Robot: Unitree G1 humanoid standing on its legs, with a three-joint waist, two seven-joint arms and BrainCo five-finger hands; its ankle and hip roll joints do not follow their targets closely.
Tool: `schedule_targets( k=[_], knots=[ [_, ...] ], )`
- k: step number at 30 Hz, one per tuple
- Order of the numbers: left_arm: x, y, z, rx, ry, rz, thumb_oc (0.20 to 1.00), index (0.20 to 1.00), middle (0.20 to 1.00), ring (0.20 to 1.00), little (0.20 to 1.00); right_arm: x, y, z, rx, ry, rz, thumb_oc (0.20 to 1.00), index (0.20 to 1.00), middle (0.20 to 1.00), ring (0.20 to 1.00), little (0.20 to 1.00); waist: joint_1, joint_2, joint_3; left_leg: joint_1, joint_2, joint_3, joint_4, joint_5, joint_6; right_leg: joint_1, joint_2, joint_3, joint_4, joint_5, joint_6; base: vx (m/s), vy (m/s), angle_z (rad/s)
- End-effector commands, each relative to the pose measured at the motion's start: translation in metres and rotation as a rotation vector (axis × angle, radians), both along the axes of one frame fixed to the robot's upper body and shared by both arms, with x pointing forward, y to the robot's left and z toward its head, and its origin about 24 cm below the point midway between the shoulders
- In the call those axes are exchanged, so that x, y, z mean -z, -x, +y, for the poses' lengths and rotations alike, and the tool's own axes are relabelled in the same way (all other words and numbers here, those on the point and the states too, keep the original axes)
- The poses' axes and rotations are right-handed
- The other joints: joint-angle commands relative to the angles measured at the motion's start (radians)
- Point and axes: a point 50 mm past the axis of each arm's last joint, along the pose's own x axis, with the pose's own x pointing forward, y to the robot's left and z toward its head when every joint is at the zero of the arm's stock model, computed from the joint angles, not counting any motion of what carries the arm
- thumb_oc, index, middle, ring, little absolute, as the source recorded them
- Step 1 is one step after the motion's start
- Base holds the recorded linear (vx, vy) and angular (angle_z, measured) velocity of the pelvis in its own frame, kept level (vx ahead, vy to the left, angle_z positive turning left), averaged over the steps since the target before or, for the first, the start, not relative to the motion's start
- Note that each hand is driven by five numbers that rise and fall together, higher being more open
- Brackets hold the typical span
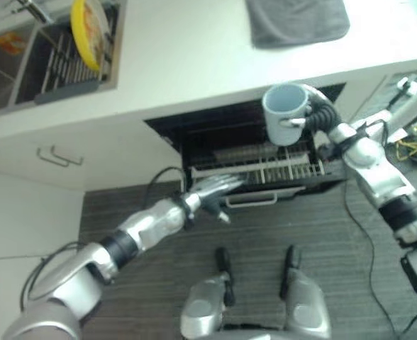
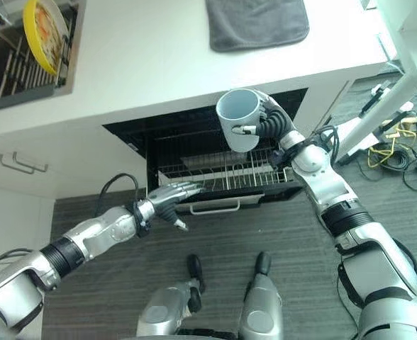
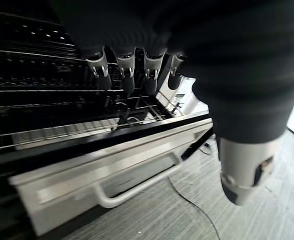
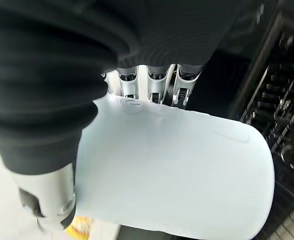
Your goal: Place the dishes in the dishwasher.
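Holding mug [image 2: 238,119] in R hand [image 2: 269,122], fingers curled round it, above dishwasher rack [image 2: 223,177] near its right end. L hand [image 2: 167,198], fingers straight, moves above rack's front-left corner. You'd best lower slow, tip mug mouth-down between the wires, keep rack steady.

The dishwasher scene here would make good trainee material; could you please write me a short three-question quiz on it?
1. True or false: the right hand holds the pale mug above the pulled-out rack.
2. Which item stands in the sink rack? A) grey towel B) yellow plate C) mug
3. Fill in: the left hand, fingers straight, reaches to the rack's front edge, just above its white ____.

Key:
1. True.
2. B, the yellow plate; the grey towel lies on the counter.
3. Handle.
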Motion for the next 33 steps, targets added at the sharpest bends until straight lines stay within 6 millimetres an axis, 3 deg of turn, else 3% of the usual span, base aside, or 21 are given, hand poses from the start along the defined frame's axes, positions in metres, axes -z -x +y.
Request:
schedule_targets(
  k=[1,7,12,21,27,33],
  knots=[
    [-0.011,-0.01,0.014,-0.12,-0.015,-0.071,1.0,1.0,1.0,1.0,1.0,-0.044,0.001,0.026,-0.099,0.056,-0.205,0.2,0.2,0.2,0.2,0.2,0.037,-0.069,-0.024,-0.097,0.039,-0.054,0.17,-0.041,-0.033,0.039,-0.112,-0.069,0.019,0.018,0.064,-0.17,-0.109,0.08],
    [-0.042,-0.025,0.024,-0.164,-0.048,-0.277,1.0,1.0,1.0,1.0,1.0,-0.071,-0.009,0.025,-0.037,0.106,-0.272,0.2,0.2,0.2,0.2,0.2,0.073,-0.069,0.029,-0.18,0.028,-0.09,0.181,-0.022,-0.026,-0.05,-0.111,-0.067,0.075,0.013,0.065,-0.14,-0.076,0.16],
    [-0.06,-0.033,0.026,-0.203,-0.063,-0.394,1.0,1.0,1.0,1.0,1.0,-0.066,-0.014,0.032,-0.029,0.204,-0.265,0.2,0.2,0.2,0.2,0.2,0.085,-0.072,0.029,-0.251,0.024,-0.096,0.192,-0.012,-0.02,-0.131,-0.115,-0.057,0.115,0.01,0.062,-0.06,0.008,0.1],
    [-0.086,-0.038,0.03,-0.205,-0.083,-0.473,1.0,1.0,1.0,1.0,1.0,-0.08,-0.027,0.018,0.091,0.18,-0.255,0.2,0.2,0.2,0.2,0.2,0.111,-0.067,0.029,-0.337,0.019,-0.103,0.187,0.001,-0.016,-0.219,-0.109,-0.051,0.14,0.01,0.06,-0.03,-0.001,0.05],
    [-0.103,-0.04,0.025,-0.194,-0.082,-0.503,1.0,1.0,1.0,1.0,1.0,-0.082,-0.037,-0.005,0.218,0.073,-0.217,0.2,0.2,0.2,0.2,0.2,0.119,-0.057,0.029,-0.382,0.018,-0.1,0.173,0.013,-0.016,-0.263,-0.104,-0.049,0.141,0.014,0.06,-0.01,0.002,0.02],
    [-0.111,-0.04,0.024,-0.214,-0.07,-0.512,1.0,1.0,1.0,1.0,1.0,-0.085,-0.039,-0.027,0.341,-0.149,-0.215,0.2,0.2,0.2,0.2,0.2,0.115,-0.04,0.029,-0.412,0.019,-0.093,0.155,0.024,-0.02,-0.298,-0.097,-0.043,0.134,0.017,0.06,-0.01,0.01,-0.01]
  ],
)
